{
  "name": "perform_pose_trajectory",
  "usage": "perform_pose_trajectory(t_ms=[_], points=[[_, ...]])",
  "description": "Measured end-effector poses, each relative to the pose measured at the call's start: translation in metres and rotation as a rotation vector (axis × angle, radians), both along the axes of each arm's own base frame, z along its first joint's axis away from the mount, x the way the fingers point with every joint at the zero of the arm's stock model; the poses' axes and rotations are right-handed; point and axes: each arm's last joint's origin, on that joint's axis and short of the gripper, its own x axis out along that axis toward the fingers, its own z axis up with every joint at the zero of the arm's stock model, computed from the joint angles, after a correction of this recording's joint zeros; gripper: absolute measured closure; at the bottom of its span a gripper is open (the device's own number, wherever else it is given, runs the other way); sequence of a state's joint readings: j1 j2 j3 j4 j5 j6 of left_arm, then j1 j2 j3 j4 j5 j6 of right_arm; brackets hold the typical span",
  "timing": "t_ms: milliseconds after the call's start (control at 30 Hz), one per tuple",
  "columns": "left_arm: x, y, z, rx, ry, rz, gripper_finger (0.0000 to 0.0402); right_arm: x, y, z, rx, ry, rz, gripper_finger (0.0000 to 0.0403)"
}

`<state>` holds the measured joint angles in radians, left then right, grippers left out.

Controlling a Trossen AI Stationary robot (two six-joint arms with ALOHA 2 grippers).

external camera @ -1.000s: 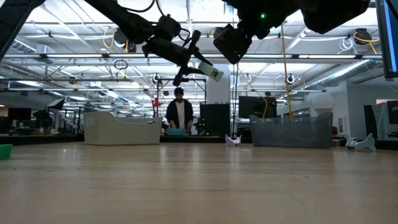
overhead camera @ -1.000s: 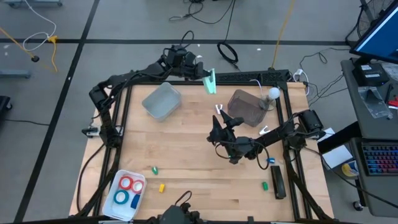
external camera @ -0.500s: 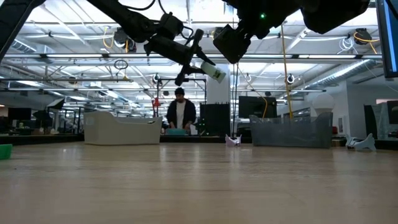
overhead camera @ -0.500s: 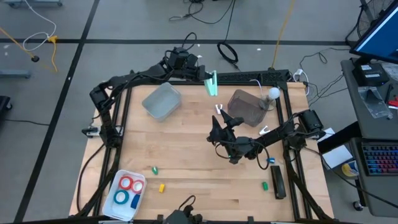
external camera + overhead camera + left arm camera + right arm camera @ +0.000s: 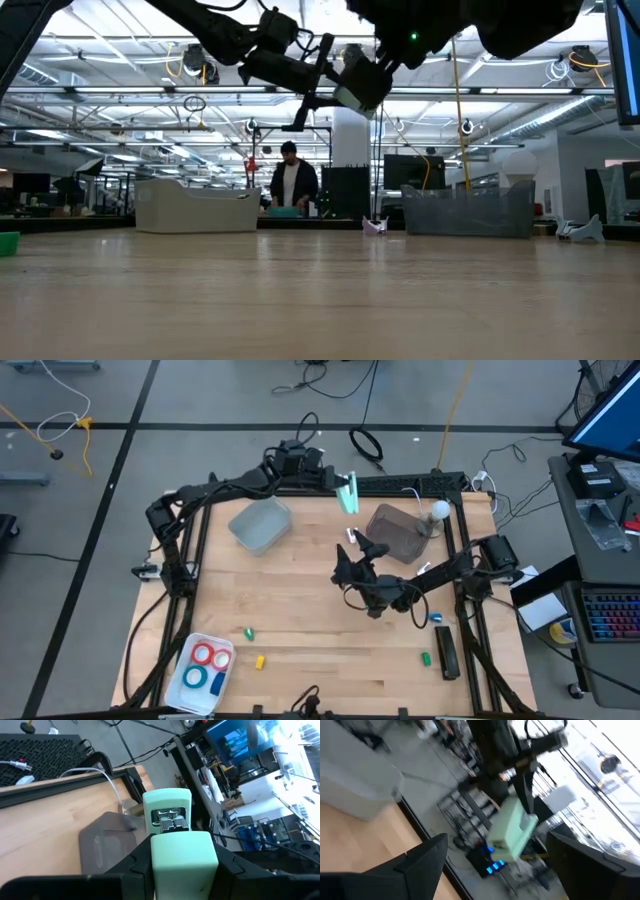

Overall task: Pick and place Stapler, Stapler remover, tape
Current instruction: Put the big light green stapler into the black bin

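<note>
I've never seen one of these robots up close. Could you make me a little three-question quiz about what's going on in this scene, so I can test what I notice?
1. True or false: the left gripper holds the mint-green stapler in the air, over the table's far edge.
2. Which colours are the tape rolls in the white tray?
A. red and blue
B. green and yellow
C. all black
3. Fill in: the right gripper has its fingers ____ and carries nothing.

Key: 1 true; 2 A; 3 open.
</note>
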<state>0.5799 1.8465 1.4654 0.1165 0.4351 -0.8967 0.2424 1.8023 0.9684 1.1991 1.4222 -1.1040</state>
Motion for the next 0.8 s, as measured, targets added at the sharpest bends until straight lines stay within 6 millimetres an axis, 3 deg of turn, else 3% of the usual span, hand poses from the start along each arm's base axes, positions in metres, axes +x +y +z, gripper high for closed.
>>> perform_pose_trajectory(t_ms=[467, 800], points=[[0.01, -0.015, 0.004, 0.034, -0.035, -0.018, 0.0285, 0.004, -0.04, 0.0, -0.017, 0.065, -0.132, 0.0069], [0.015, -0.022, 0.004, 0.063, -0.026, 0.006, 0.0285, 0.004, -0.057, 0.0, -0.006, 0.033, -0.178, 0.0088]])
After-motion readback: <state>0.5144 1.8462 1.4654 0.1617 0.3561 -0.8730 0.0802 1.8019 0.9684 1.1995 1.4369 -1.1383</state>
